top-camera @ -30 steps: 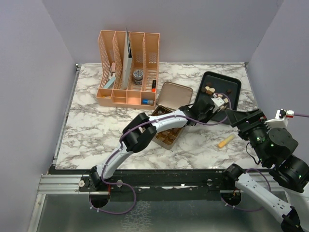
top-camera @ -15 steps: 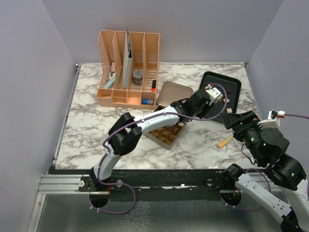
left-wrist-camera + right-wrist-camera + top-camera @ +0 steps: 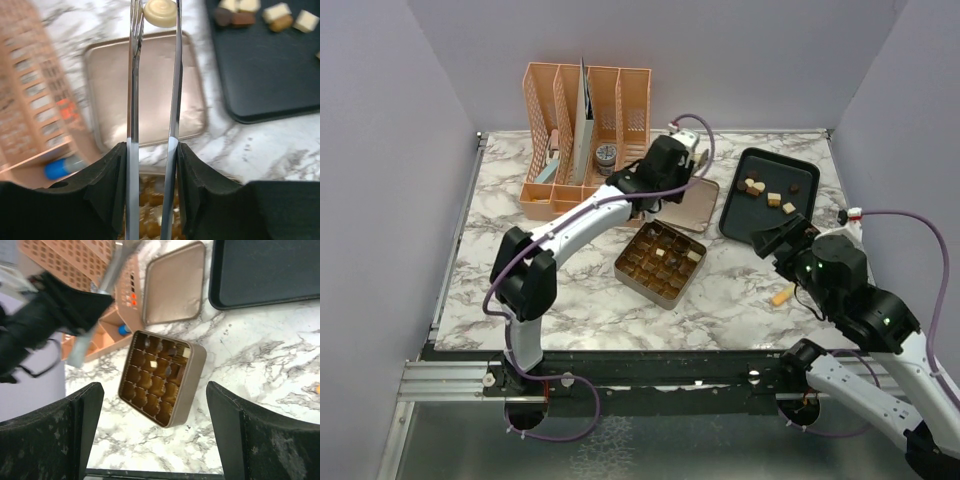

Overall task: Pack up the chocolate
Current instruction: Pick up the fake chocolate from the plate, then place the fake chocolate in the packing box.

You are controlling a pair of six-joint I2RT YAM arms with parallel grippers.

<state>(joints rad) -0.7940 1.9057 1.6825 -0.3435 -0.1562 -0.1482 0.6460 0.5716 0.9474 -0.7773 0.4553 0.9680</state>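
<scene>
Step in hand: a transfer from tray to tin is judged to be under way. One cream-white piece (image 3: pixel 160 12) is carried above the lid, at upper centre of the overhead view.
Next move: the piece would need to be brought down-frame over the tin, lined up with an unfilled cell, lowered and released. Close alignment is called for, the cells being narrow.
Surface (image 3: pixel 520 260): marbled; all items below are borne on it.
Organiser (image 3: pixel 582 140): upper left, peach-coloured. Stationery is held in it, none of it judged relevant to the task.
Black tray (image 3: pixel 750 222): upper right. A handful of loose pieces (image 3: pixel 765 190), dark, light brown and cream, is clustered towards its top.
Gold tin (image 3: pixel 642 287): centre, open and divided into a grid. Some cells are filled with brown and cream pieces and others appear unfilled; no exact count can be made.
Lid (image 3: pixel 695 200): just above the tin, lying flat with nothing in it.
Right fingers (image 3: pixel 50 440): spread wide with nothing held, poised to the right of the tin.
Left fingers (image 3: pixel 132 100): closed onto metal tongs that pinch the cream-white piece at their very tips.
</scene>
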